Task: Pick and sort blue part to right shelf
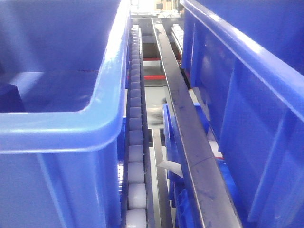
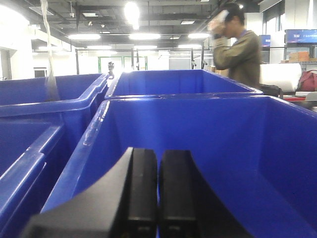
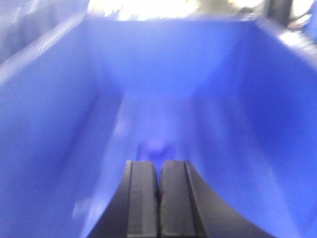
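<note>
Fluorescent strips light a wide factory hall behind the rack, where a man in an olive jacket [image 2: 237, 44] stands beyond the far bins with an arm raised to his head. Taking the steel rail [image 1: 190, 137] down the middle of the right shelf [image 1: 166, 57] as the marker: to its left runs a white roller track [image 1: 135, 142], and left of that sits a large blue bin [image 1: 61, 128], a dark block shape just showing at its left edge, too cut off to name. Right of the rail another blue bin wall [image 1: 247, 109] rises, with a smaller blue tray [image 1: 173, 142] lower down between them. The left gripper [image 2: 158, 193] hovers over an open bin [image 2: 198, 129], jaws pressed together on nothing. The right gripper [image 3: 158, 198] is likewise closed and empty, aimed down into a blurred bin [image 3: 59, 124], where a small blue lump [image 3: 156, 148] on the floor may be the blue part; I cannot be sure. If so, the drop looks done; otherwise a pick remains. High bin walls hem in both arms.
</note>
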